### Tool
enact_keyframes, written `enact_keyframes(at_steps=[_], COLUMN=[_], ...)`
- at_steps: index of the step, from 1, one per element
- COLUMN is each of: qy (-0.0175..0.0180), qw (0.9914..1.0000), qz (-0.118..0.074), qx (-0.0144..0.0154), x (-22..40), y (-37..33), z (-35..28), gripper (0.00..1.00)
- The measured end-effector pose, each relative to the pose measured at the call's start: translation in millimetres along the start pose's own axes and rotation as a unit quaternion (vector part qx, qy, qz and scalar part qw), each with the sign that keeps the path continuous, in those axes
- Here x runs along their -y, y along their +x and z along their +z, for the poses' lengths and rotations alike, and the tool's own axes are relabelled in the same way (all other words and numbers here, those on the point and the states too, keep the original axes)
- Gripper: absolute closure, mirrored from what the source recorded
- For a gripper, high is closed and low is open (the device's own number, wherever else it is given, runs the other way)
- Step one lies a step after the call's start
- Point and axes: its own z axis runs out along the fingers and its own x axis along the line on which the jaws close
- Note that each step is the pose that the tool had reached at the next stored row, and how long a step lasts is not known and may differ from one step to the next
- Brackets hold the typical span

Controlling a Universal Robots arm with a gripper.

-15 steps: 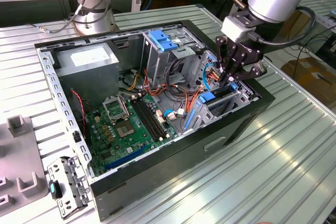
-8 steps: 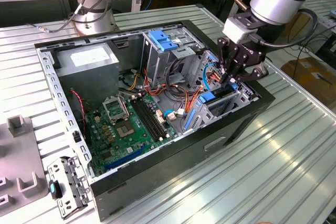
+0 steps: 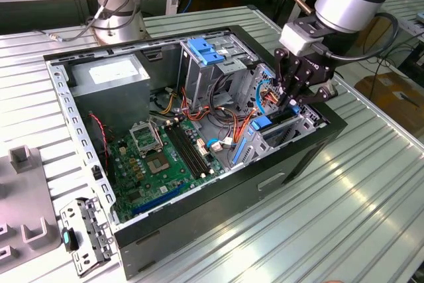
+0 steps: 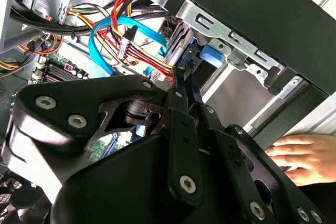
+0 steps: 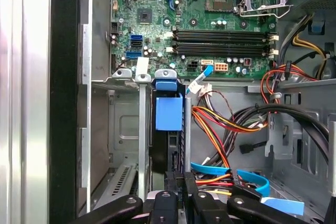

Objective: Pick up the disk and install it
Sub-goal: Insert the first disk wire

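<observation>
The disk (image 5: pixel 164 153) stands on edge in the metal drive bay (image 5: pixel 123 129) at the front corner of the open computer case (image 3: pixel 218 197). Its dark body is partly sunk between the bay's walls, and its blue plastic carrier handle (image 5: pixel 169 111) shows at one end. In the exterior view the blue rail of the disk (image 3: pixel 270 122) lies just below my gripper (image 3: pixel 292 101). My gripper (image 5: pixel 181 190) sits over the disk's upper edge, its slim black fingers (image 4: pixel 185 85) shut on it. The blue carrier (image 4: pixel 210 56) shows beyond the fingertips in the second wrist view.
Red, yellow and orange power cables (image 5: pixel 226 124) and blue data cables (image 4: pixel 105 40) lie close beside the bay. The motherboard (image 3: pixel 165 157), a grey power-supply box (image 3: pixel 109 74) and a tall cage with a blue latch (image 3: pixel 205 51) fill the case. A person's hand (image 4: pixel 299 156) rests outside the case wall.
</observation>
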Motion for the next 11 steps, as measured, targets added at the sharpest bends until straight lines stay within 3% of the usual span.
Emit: enact_keyframes(at_steps=[7,11], qy=[0.0000,0.0000], qw=[1.00000,1.00000], qz=[0.000,0.000], qx=[-0.0001,0.0000], x=[0.0,0.0], y=[0.0,0.0], z=[2.0,-1.8], gripper=[0.83,0.83])
